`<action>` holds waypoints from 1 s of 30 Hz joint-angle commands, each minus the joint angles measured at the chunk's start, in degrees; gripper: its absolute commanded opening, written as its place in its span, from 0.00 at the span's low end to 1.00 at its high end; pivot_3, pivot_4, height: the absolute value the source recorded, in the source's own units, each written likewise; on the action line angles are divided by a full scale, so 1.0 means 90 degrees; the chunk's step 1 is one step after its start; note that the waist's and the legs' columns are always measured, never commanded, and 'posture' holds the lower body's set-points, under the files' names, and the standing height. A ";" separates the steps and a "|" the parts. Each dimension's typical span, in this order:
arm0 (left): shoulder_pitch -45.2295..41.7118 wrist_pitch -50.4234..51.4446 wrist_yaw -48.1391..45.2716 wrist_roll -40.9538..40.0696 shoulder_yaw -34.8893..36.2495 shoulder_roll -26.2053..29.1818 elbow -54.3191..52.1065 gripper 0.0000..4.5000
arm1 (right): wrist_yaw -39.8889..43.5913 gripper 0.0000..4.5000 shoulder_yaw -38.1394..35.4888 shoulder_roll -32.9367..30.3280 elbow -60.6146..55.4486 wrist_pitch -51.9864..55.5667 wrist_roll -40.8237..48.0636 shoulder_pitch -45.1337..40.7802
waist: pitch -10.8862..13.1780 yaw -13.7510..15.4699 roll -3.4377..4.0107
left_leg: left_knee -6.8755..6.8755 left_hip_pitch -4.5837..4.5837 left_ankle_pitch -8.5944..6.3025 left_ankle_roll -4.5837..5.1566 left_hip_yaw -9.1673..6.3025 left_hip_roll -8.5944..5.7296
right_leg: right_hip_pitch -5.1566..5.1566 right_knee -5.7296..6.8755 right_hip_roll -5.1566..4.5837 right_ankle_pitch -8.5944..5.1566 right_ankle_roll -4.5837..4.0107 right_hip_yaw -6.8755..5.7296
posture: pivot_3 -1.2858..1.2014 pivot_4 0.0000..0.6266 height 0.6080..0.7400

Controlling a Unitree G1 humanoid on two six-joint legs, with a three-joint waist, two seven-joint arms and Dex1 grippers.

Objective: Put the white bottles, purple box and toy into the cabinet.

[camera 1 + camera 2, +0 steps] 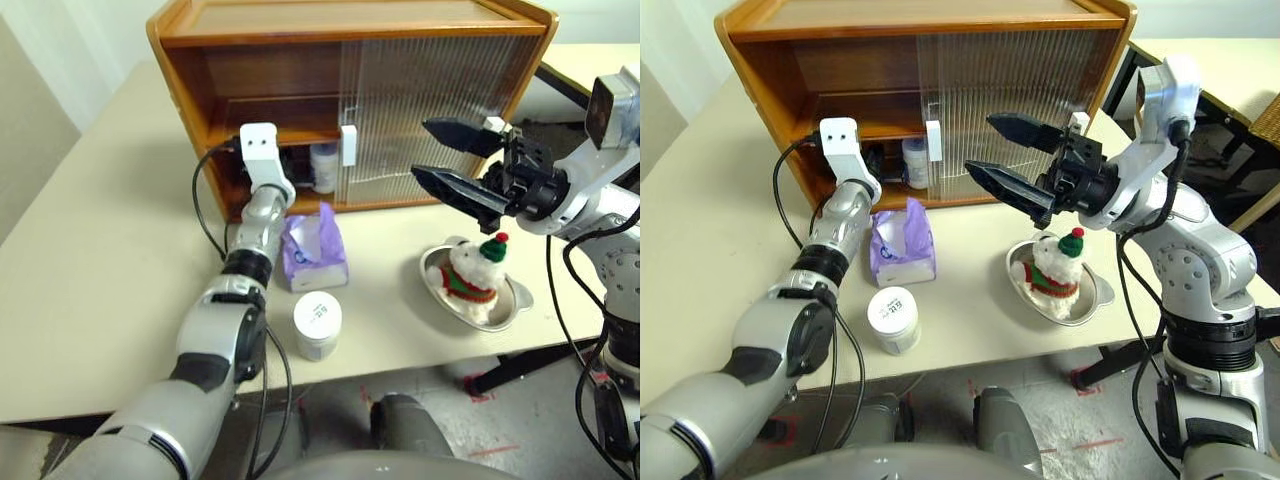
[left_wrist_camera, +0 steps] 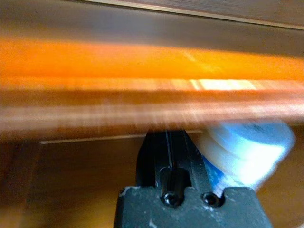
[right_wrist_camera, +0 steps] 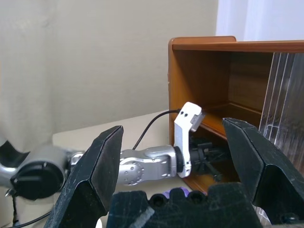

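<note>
The cabinet (image 1: 210,70) stands at the back of the table with its left half open. My left gripper (image 2: 167,137) reaches into the lower shelf, shut and empty. One white bottle (image 1: 323,165) stands on that shelf just beside its fingers. The other white bottle (image 1: 317,325) stands near the table's front edge, beside my left forearm. The purple box (image 1: 314,248) lies in front of the cabinet, a tissue sticking up from it. The toy (image 1: 478,268) sits in a silver dish (image 1: 515,300). Above the toy, my right gripper (image 1: 420,148) hangs open and empty, pointing left.
The ribbed sliding door (image 1: 430,90) with a white handle (image 1: 348,145) covers the cabinet's right half. A black cable (image 1: 205,215) loops from my left wrist over the table. Bare tabletop (image 1: 90,250) stretches to the left of my left arm.
</note>
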 commanded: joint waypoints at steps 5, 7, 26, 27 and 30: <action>0.1204 0.1673 -0.1049 -0.0415 -0.0330 0.0429 -0.2739 0.01 | 0.0185 1.00 0.0118 0.0140 0.0232 -0.0106 -0.0112 -0.0148 | 0.0000 0.0102 0.0000 | 0.0001 0.0003 0.0000 0.0001 0.0000 0.0003 | -0.0002 0.0005 0.0002 0.0004 -0.0008 0.0003 | 0.51 0.00 1.00; 0.1403 0.2016 -0.1383 -0.0622 -0.0339 0.0624 -0.3286 0.09 | 0.0233 1.00 0.0138 0.0179 0.0290 -0.0118 -0.0141 -0.0184 | 0.0000 0.0132 0.0001 | 0.0001 0.0005 0.0001 0.0001 0.0000 0.0003 | -0.0002 0.0009 0.0002 0.0004 -0.0010 0.0004 | 0.51 0.00 1.00; 0.3279 0.3130 -0.6007 -0.2618 -0.0443 0.3451 -0.5868 0.99 | 0.0393 1.00 0.0134 0.0328 0.0423 -0.0092 -0.0243 -0.0274 | 0.0011 0.0279 0.0022 | -0.0003 0.0004 0.0005 0.0004 0.0005 0.0014 | -0.0019 0.0017 0.0002 -0.0039 -0.0056 0.0002 | 0.52 0.00 1.00; 0.3401 0.3006 -0.6308 -0.2638 -0.0465 0.3597 -0.5900 0.99 | 0.0391 1.00 0.0142 0.0337 0.0422 -0.0093 -0.0245 -0.0272 | 0.0011 0.0283 0.0022 | -0.0002 0.0005 0.0004 0.0004 0.0005 0.0015 | -0.0020 0.0021 0.0001 -0.0042 -0.0060 0.0002 | 0.53 0.00 1.00; 0.3725 0.2163 -0.7022 -0.2482 -0.0498 0.3851 -0.5927 0.99 | 0.0400 1.00 0.0152 0.0352 0.0434 -0.0082 -0.0242 -0.0283 | 0.0019 0.0310 0.0036 | -0.0003 0.0004 0.0001 -0.0001 0.0005 0.0019 | -0.0027 0.0031 -0.0007 -0.0072 -0.0108 -0.0001 | 0.53 0.00 1.00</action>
